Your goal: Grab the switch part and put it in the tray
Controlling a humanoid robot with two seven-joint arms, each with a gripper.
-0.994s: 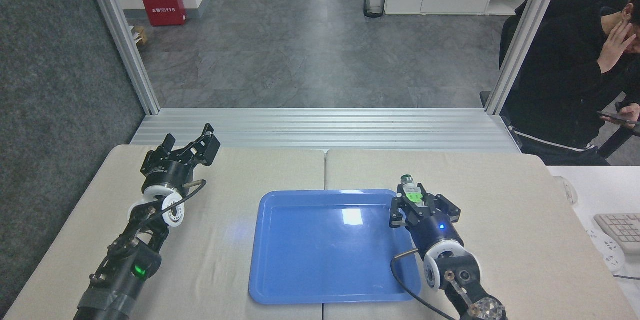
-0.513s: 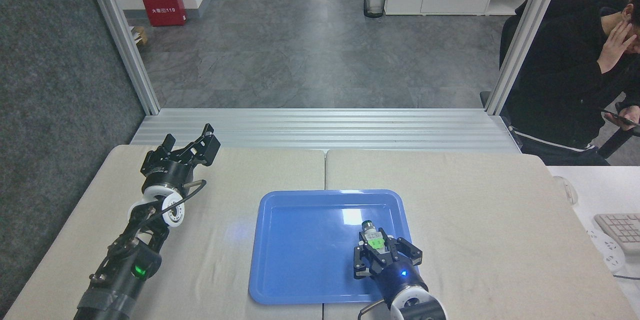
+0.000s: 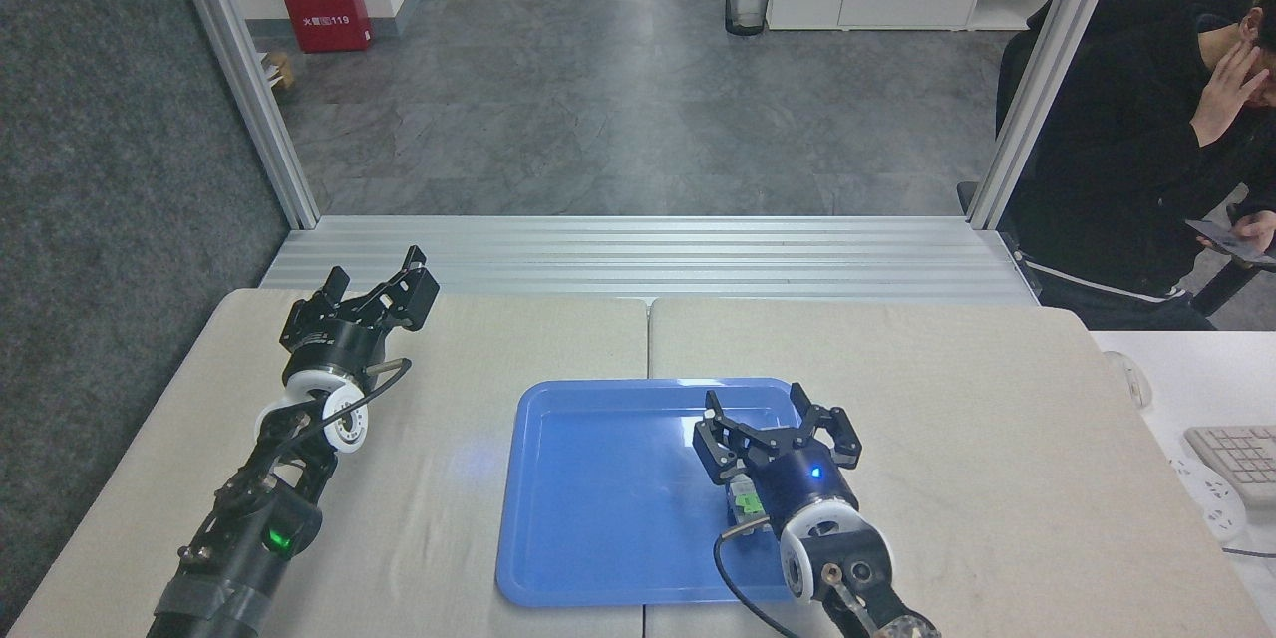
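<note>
Inside the tray (image 3: 598,518), toward its right side, the switch part (image 3: 746,503) lies half hidden under the right gripper (image 3: 773,424), whose fingers are spread and empty, so the arm should lift straight up to avoid nudging it.
</note>
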